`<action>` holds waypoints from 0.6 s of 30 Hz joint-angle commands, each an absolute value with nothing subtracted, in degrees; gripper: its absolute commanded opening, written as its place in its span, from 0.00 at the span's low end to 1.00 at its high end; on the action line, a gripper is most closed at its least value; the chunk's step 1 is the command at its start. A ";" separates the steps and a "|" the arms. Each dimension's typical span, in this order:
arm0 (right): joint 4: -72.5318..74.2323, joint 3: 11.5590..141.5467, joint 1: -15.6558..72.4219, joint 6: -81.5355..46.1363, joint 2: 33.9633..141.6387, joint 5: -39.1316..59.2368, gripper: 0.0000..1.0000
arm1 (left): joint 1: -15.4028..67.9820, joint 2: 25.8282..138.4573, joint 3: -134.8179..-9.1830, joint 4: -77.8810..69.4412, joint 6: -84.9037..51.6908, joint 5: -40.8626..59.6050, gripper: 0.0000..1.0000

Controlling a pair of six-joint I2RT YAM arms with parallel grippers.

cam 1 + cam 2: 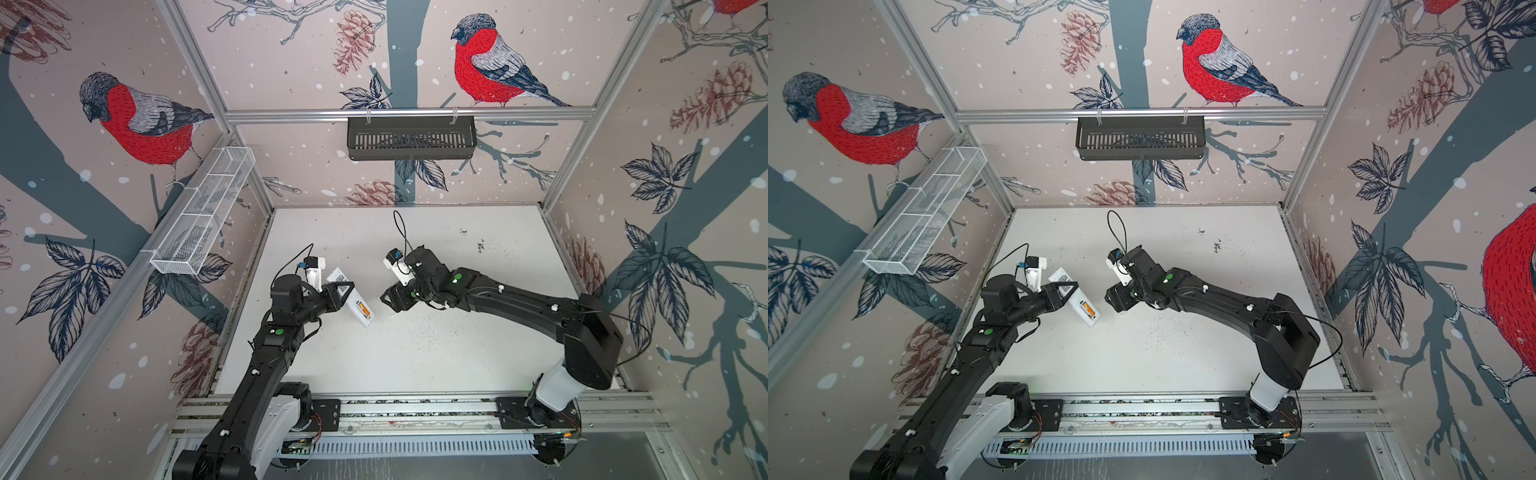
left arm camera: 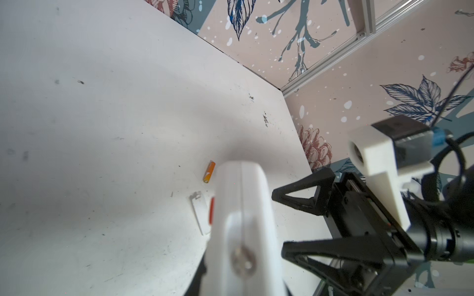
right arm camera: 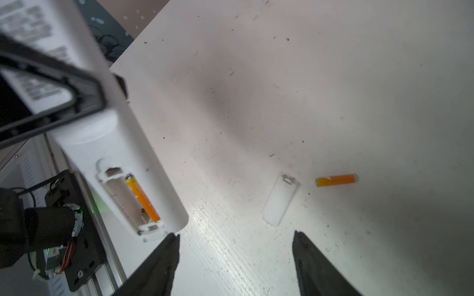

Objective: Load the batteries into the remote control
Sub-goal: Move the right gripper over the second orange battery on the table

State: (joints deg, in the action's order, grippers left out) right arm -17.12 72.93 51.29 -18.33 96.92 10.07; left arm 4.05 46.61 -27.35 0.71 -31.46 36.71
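My left gripper is shut on the white remote control, holding it tilted above the table with its open back up. The battery recess is uncovered, and one orange battery lies in one slot beside an empty slot. A second orange battery lies loose on the table. My right gripper stands open and holds nothing, just off the remote's recess end. In both top views the loose battery is hidden.
A small white battery cover lies flat on the white table beside the loose battery. A black basket hangs on the back wall and a white wire basket on the left wall.
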 commanded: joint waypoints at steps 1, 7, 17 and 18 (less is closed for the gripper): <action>-23.77 77.73 47.66 -25.43 101.37 8.65 0.74 | 4.05 45.41 -27.76 2.30 -29.53 33.14 0.00; -31.48 86.92 43.47 -31.70 110.83 3.33 0.73 | 4.05 44.57 -26.70 0.47 -30.19 34.50 0.00; -37.44 98.14 43.06 -34.84 123.70 3.16 0.54 | 4.06 43.87 -25.70 -2.00 -30.81 36.52 0.00; -37.15 98.30 43.20 -35.26 124.29 3.29 0.53 | 4.05 43.64 -25.59 -2.28 -30.97 36.63 0.00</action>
State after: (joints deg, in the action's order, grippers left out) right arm -34.52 97.14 42.98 -33.17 122.93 3.86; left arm 4.05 44.07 -25.82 1.50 -31.11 34.92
